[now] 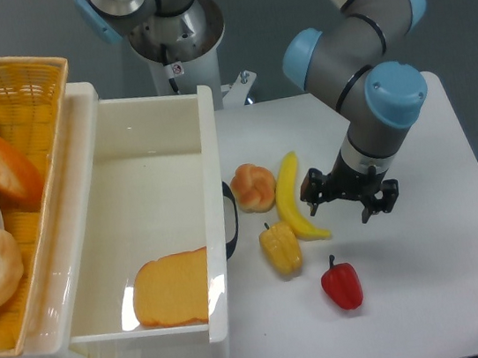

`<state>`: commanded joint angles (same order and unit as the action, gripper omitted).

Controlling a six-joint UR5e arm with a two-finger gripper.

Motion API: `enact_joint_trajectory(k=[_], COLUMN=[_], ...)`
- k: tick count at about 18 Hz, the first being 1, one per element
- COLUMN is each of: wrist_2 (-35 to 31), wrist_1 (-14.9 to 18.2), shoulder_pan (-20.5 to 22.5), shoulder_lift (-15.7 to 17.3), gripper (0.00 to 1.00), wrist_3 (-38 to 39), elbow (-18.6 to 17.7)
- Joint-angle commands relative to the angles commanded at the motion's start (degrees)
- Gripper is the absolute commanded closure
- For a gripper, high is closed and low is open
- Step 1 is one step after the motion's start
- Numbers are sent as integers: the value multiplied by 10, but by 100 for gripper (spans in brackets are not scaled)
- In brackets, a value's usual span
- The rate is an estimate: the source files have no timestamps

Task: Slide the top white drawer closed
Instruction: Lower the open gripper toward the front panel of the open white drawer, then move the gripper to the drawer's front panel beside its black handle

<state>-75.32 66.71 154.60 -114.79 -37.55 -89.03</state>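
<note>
top white drawer (pixel 162 199) open; gripper (pixel 348 196) beside banana (pixel 292 198)

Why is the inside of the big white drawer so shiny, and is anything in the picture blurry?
In the fixed camera view, the top white drawer is glossy, so overhead light leaves pale glare patches on its floor and back wall. Nothing looks blurry; the gripper is sharp and casts only a faint, soft shadow on the table.

The small sticker (pixel 175 69) on the robot base is too small to read.
</note>
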Motion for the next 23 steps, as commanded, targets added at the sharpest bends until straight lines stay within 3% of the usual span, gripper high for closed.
enact_joint_trajectory(k=[3, 4, 8, 15, 23], wrist_2=[7, 23, 111, 157, 171], wrist_1=[4, 10, 99, 177, 191], shoulder_pan=[-25, -30, -35, -43, -55], shoulder_lift=[26, 29, 42, 47, 47], gripper=[95, 100, 100, 100, 100], wrist_3=[52, 52, 49, 32, 31], elbow=[-3, -3, 5, 25, 25])
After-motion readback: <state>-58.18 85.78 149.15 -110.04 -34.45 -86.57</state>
